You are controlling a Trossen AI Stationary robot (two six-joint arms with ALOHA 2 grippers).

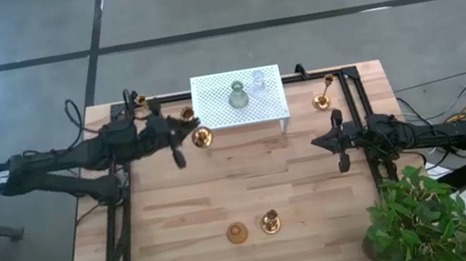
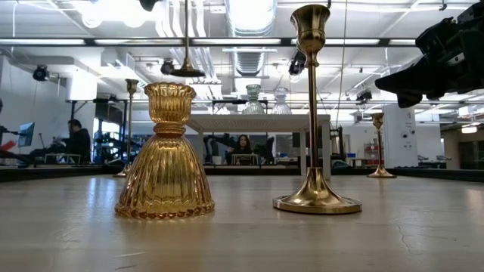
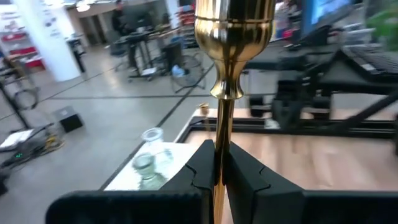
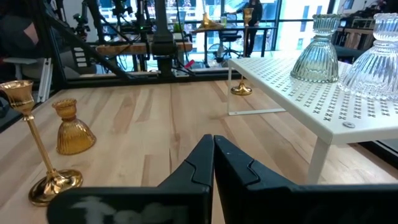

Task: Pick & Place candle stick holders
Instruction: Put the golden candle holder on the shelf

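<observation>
Left jaws (image 3: 219, 174) clamped high on tall brass candlestick (image 3: 231, 74) beside white rack (image 1: 210, 106); tilt risks slippage. Right jaws (image 4: 213, 155) closed, empty.

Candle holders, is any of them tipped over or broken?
None looks tipped: a brass candlestick near the table's far right corner stands on its base. No breakage shows. The left gripper is shut on a tall brass candlestick; both glass holders stand upright on the white rack.

Wooden table (image 1: 316, 183); on it: white perforated rack (image 1: 221, 112), amber glass holder (image 1: 237, 233), tall brass holder (image 1: 270, 223); another brass holder (image 1: 323, 97) by right rail.
</observation>
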